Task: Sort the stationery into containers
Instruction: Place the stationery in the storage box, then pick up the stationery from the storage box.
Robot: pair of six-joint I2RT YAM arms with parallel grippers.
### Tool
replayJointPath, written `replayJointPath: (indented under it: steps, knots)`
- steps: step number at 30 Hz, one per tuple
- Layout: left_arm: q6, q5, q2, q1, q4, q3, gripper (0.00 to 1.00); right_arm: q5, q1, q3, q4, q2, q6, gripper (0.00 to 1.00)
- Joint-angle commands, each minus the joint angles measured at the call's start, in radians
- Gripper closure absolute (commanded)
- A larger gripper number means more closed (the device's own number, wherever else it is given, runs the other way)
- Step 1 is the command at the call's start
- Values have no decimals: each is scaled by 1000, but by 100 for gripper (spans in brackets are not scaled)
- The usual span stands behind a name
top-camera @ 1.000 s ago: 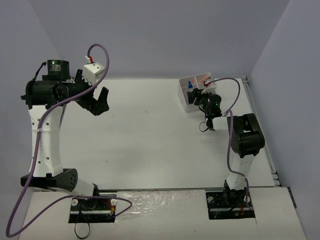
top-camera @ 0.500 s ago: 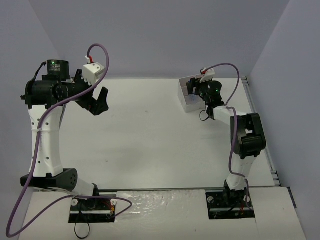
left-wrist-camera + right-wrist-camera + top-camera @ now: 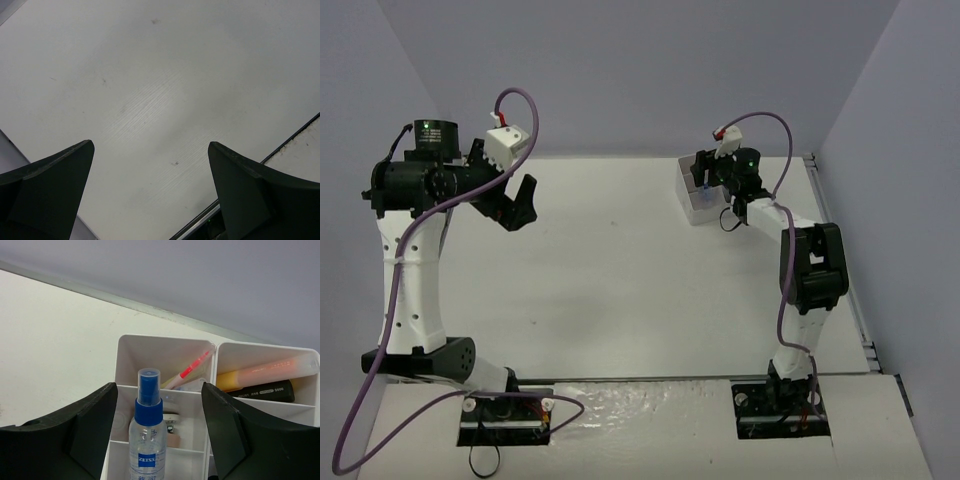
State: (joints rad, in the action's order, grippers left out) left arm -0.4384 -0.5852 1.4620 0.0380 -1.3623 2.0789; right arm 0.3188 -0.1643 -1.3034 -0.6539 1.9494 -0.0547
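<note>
The white organiser box (image 3: pixel 691 206) stands at the table's far right. My right gripper (image 3: pixel 711 176) hovers over it, open. In the right wrist view a clear spray bottle (image 3: pixel 149 436) with a blue cap stands in a compartment of the box (image 3: pixel 165 347), between the fingers of my right gripper (image 3: pixel 159 388) with a gap on each side. A pink pen (image 3: pixel 188 370) leans in the compartment behind it. An orange-peach highlighter (image 3: pixel 270 371) and a black one (image 3: pixel 265 391) lie in the right-hand compartment. My left gripper (image 3: pixel 520 205) is raised at the far left, open and holding nothing (image 3: pixel 150 145).
Bare white tabletop (image 3: pixel 150 75) lies below the left gripper, with a dark table edge (image 3: pixel 295 137) at the lower right of that view. Grey walls close the table at the back (image 3: pixel 200 275) and on both sides. A purple cable (image 3: pixel 775 125) arches over the right arm.
My right gripper has swung from the near side of the box up and back, and now sits over it. The left arm has not moved.
</note>
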Motion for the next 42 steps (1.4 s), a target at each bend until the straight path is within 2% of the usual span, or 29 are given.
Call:
replayJointPath:
  steps: [1, 9, 11, 15, 21, 23, 29, 31, 42]
  knots:
    - [-18, -2, -19, -9, -109, 7, 3, 38, -1, -81, 12, 19, -9, 36]
    - [-25, -1, -20, -15, -107, 0, 3, 68, -6, -120, 56, 57, -5, 38]
    - [-24, -1, -15, -15, -105, 1, 3, 66, -9, -123, 61, 63, -8, 41]
    - [-19, -2, -10, -15, -107, -1, 3, 61, -9, -119, 63, 67, -5, 56]
    - [-21, -2, -14, -16, -102, 0, 3, 74, -7, -114, 46, 59, -2, 89]
    - [-22, -6, -14, -16, -98, 4, 3, 92, -7, -113, 28, 49, -3, 97]
    - [-24, -8, -3, -16, -101, 12, 3, 120, -7, -30, -177, 1, 0, 100]
    - [-29, -8, -3, -16, -103, 19, 3, 123, -7, 30, -366, -1, 27, 100]
    - [-43, -10, 8, -16, -103, 21, 3, 67, -7, 199, -787, 73, 138, 100]
